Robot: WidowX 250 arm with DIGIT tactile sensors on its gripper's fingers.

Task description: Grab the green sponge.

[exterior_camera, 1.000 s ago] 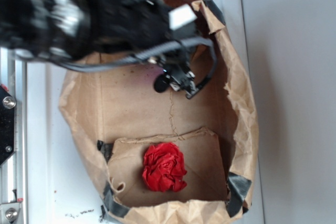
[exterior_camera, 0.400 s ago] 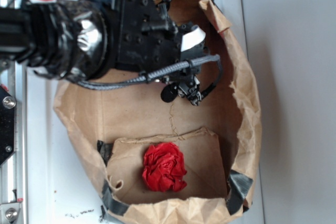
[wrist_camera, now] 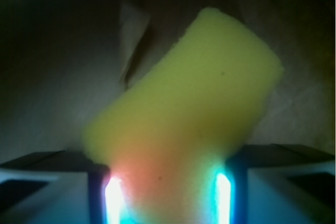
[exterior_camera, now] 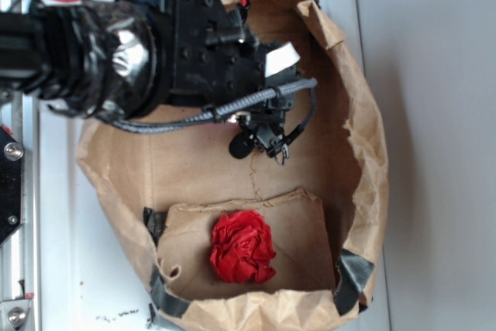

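In the wrist view the green sponge (wrist_camera: 194,93) fills the middle of the frame. Only its yellow foam face shows; the green layer is hidden. Its near end sits pinched between the two fingers of my gripper (wrist_camera: 165,182), and the foam narrows where they press it. In the exterior view my gripper (exterior_camera: 260,143) hangs inside the open brown paper bag (exterior_camera: 364,160), in its upper half. The sponge is hidden there under the black wrist and arm.
A red crumpled paper ball (exterior_camera: 242,247) lies on the bag's folded flap, below the gripper. The bag's walls stand all round the gripper. The bag rests on a white surface (exterior_camera: 70,269), with a metal rail (exterior_camera: 12,191) at the left edge.
The arm has shifted within the bag and the gripper now sits slightly lower in the exterior view. The red ball has not moved.
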